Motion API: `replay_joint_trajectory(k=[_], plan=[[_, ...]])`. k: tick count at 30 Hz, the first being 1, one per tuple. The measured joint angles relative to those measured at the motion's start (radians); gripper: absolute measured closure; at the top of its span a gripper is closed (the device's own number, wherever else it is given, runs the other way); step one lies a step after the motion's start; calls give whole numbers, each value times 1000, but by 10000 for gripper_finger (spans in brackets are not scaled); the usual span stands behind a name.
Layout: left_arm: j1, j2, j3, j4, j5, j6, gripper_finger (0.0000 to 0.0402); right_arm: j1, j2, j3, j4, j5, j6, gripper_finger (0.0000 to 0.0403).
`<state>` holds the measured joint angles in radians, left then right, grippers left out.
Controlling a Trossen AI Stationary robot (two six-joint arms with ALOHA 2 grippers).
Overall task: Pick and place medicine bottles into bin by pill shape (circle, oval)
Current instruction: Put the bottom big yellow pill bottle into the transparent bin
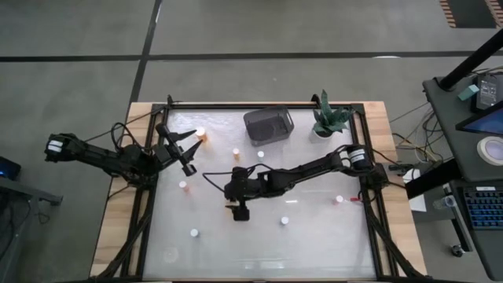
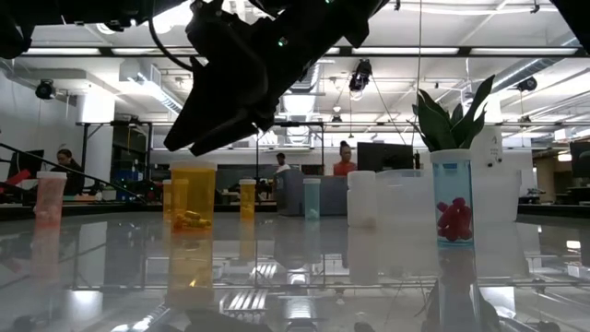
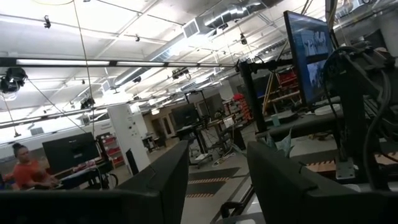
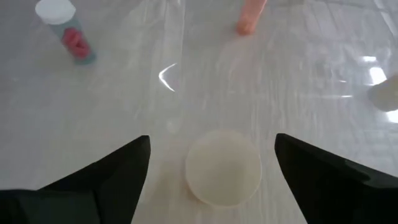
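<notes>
An orange medicine bottle with a white cap [image 4: 224, 168] stands upright on the table, also seen in the low view [image 2: 192, 198]. My right gripper [image 4: 212, 140] hangs over it near the table's middle [image 1: 240, 211]. It is open, with one finger on each side of the cap and a gap to both. More medicine bottles stand scattered: one with red pills [image 4: 65, 34], a pinkish one [image 4: 249, 15], and several small ones [image 1: 193, 233] [image 1: 284, 221] [image 1: 339, 200] [image 1: 235, 153]. The dark bin [image 1: 269, 124] sits at the far edge. My left gripper [image 1: 182, 149] waits raised at the far left, open [image 3: 217, 155] and holding nothing.
A green potted plant [image 1: 330, 118] stands right of the bin at the far edge. A black frame [image 1: 369, 204] runs round the table. Bare tabletop lies along the near edge [image 1: 259, 251]. People sit at desks in the room beyond [image 2: 343, 159].
</notes>
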<state>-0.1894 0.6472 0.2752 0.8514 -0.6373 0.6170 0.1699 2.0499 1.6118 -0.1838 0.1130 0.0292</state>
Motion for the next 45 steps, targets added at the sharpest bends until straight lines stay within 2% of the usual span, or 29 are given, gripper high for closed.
replay_joint_trajectory(k=[21, 24, 34, 40, 45], plan=[[0, 11, 0, 3, 0, 0, 253, -11, 39, -7, 9, 20, 4, 79], [0, 10, 0, 3, 0, 0, 253, -11, 39, -7, 9, 20, 3, 97], [0, 18, 1, 4, 0, 1, 253, -12, 39, -8, 8, 20, 7, 202], [0, 18, 1, 5, 0, 1, 253, -12, 38, -8, 8, 19, 8, 204], [0, 18, 1, 4, 0, 1, 253, -11, 35, -9, 6, 18, 6, 188]])
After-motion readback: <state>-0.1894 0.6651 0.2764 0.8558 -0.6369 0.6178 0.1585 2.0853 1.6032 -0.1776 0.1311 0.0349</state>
